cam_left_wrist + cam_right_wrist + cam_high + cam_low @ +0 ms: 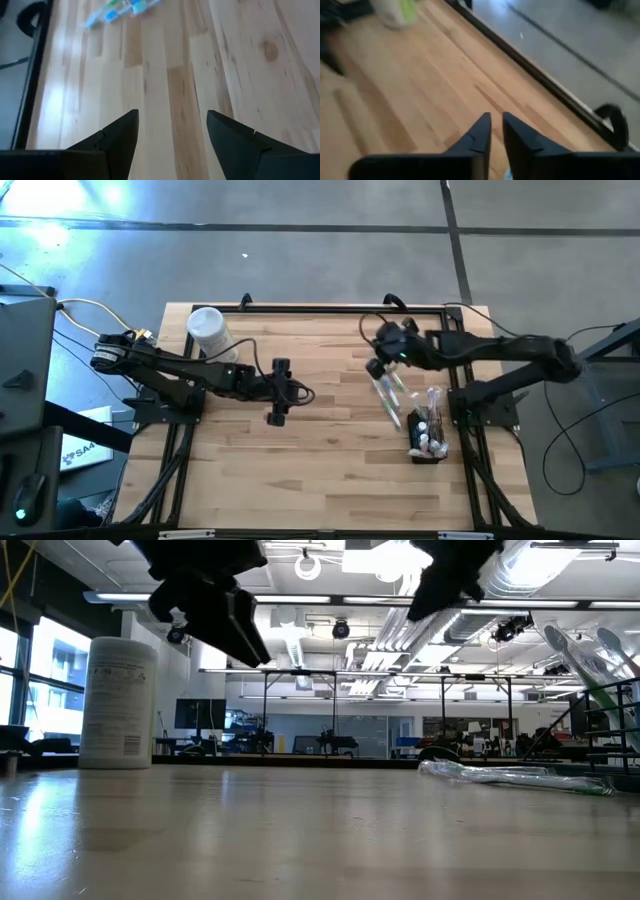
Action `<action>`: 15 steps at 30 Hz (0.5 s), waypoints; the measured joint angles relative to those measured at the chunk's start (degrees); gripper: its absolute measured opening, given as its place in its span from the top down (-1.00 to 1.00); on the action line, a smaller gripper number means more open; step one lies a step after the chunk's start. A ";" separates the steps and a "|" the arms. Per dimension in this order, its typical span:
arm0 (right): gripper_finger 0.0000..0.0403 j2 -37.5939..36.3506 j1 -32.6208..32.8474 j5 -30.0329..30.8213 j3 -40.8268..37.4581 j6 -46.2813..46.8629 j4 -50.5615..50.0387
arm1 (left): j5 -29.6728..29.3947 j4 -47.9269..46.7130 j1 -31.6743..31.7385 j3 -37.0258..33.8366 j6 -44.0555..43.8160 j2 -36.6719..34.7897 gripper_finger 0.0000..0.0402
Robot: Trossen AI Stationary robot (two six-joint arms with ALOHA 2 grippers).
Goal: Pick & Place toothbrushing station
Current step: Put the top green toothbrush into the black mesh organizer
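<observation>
the right end effector (377,367) hovers nearly pressed together, empty, with loose toothbrushes (388,395) lying on the surface just below it, beside the wire-mesh holder (426,437). it seems between picks; next it must spread and descend onto one brush. the left end effector (277,392) waits spread, well apart.

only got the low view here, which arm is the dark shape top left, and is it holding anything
Observer: That is the left gripper, hovering over the middle of the table with its fingers open and nothing between them.
Operator: and that clear stuff lying on the right
Observer: Loose toothbrushes lying flat beside the black mesh holder, which already has items standing in it.
Operator: where's the other gripper
Observer: The right gripper is above the far end of those toothbrushes, fingers nearly together, with nothing between them in its wrist view.
</observation>
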 joint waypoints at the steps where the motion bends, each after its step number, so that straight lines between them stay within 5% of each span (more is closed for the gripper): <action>1: 0.74 1.35 -1.58 -1.14 0.00 -0.15 0.01 | 0.01 -0.70 0.00 0.00 0.02 0.00 -0.16; 9: 0.17 10.30 -12.27 -6.14 -0.04 3.08 -0.14 | 0.05 -5.54 0.00 0.00 -3.12 -0.02 -0.16; 15: 0.08 14.64 -17.47 -11.44 -0.04 4.44 -5.01 | 0.05 -6.95 0.00 0.00 -4.71 -0.02 -0.16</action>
